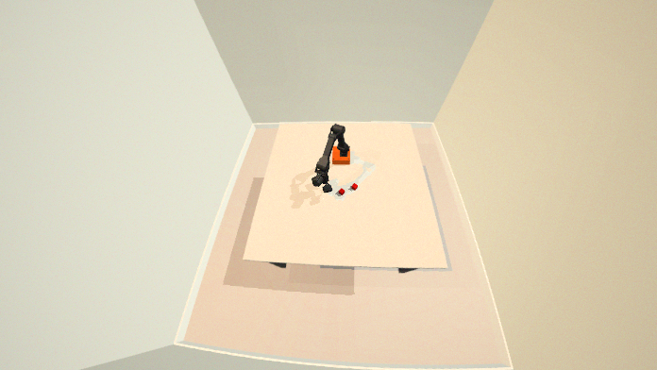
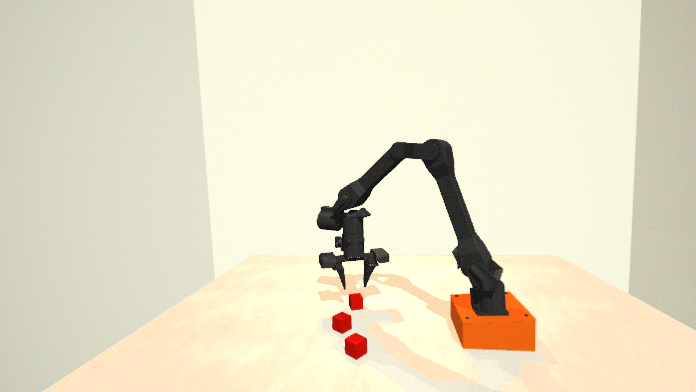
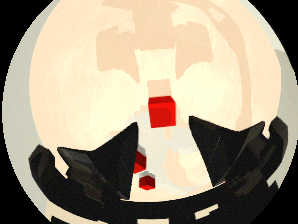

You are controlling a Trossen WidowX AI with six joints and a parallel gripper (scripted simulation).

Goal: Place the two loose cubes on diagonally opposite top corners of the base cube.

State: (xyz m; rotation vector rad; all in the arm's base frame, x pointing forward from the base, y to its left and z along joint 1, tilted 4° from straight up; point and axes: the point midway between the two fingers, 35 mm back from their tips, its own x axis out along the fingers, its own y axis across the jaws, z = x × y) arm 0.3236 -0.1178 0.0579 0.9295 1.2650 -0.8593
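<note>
Three red cubes stand apart on the table; which is the fixed base I cannot tell. The far cube (image 2: 356,301) (image 3: 162,114) lies under my gripper and is hidden by it in the top view. The middle cube (image 1: 342,192) (image 2: 342,322) (image 3: 139,163) is partly behind a finger in the wrist view. The near cube (image 1: 354,187) (image 2: 356,346) (image 3: 146,182) stands farthest from the gripper. My gripper (image 1: 324,184) (image 2: 355,288) (image 3: 163,120) is open and empty, pointing down, its fingertips a little above the far cube.
The arm stands on an orange block (image 1: 341,161) (image 2: 499,334) at the back of the table (image 1: 349,236) (image 2: 200,340). The arm's shadows fall around the cubes. The middle and near cubes are the closest obstacles beside the far one.
</note>
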